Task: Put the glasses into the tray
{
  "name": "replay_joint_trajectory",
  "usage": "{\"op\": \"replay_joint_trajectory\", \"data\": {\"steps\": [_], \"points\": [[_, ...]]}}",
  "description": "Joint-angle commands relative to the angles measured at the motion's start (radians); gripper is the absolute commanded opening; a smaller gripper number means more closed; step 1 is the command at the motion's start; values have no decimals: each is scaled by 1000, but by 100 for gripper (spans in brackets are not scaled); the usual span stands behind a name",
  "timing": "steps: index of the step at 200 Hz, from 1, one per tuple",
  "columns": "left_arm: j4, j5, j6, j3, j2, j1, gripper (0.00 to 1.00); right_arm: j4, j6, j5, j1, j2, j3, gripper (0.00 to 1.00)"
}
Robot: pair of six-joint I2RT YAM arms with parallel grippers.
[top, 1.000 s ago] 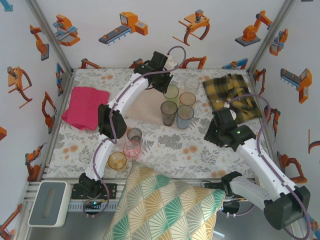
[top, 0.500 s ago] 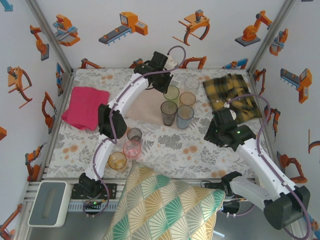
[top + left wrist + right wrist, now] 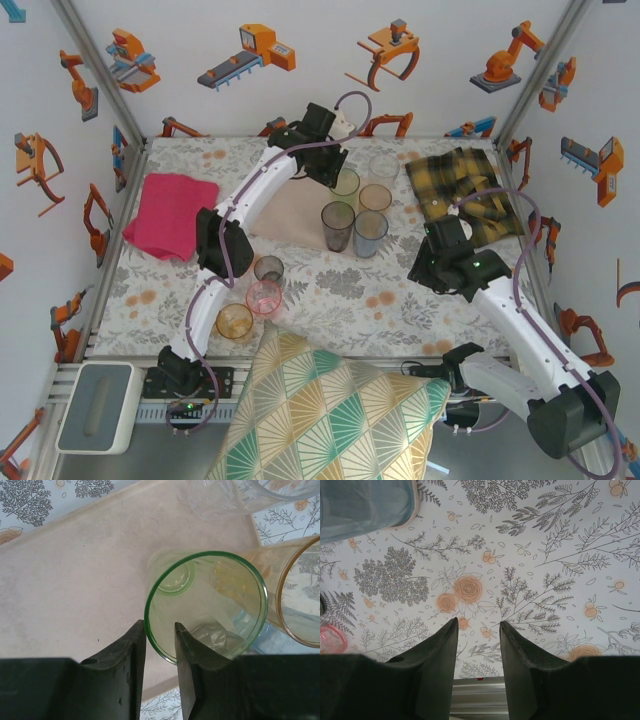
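Table (image 3: pixel 350 290), floral cloth. A big patterned cushion (image 3: pixel 330 410) overhangs the near edge.

Tray (image 3: pixel 75 580) at far centre, mostly under the left arm. Magenta cloth (image 3: pixel 168 212) to its left, plaid cloth (image 3: pixel 465 190) to the right.

Glasses, far group, clustered along the tray's right edge: green glass (image 3: pixel 205 605) with its base on the tray, orange glass (image 3: pixel 300 590) just beside it, clear glass (image 3: pixel 220 500) beyond, grey glass (image 3: pixel 337 222) and blue glass (image 3: pixel 370 230) nearer. Cannot tell which of the last four sit fully on the tray.

Near-left group, off the tray: smoky glass (image 3: pixel 268 268), pink glass (image 3: pixel 264 297), amber glass (image 3: pixel 235 321), close to the left arm's elbow.

Left fingers (image 3: pixel 159 625): astride the green glass's rim, one inside and one outside, with a gap wider than the wall. Looks released, not pinching.

Right fingers (image 3: pixel 478 622): parted over bare cloth, grasping nothing.

Risks:
- The inner finger could hook the rim if the arm pulls sideways instead of straight up, tipping the light tumbler into the orange one.
- The elbow could sweep the three near glasses.
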Motion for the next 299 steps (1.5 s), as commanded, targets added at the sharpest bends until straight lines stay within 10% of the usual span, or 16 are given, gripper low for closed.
{"op": "replay_joint_trajectory", "data": {"steps": [1, 176, 299], "points": [[-4, 23, -9, 38, 10, 2, 36, 19, 7, 0, -8, 4, -3, 40], [-27, 139, -55, 53, -46, 44, 80, 27, 2, 3, -13, 43, 14, 39], [23, 275, -162, 91, -26, 96, 91, 16, -1, -3, -19, 56, 28, 40]]}}
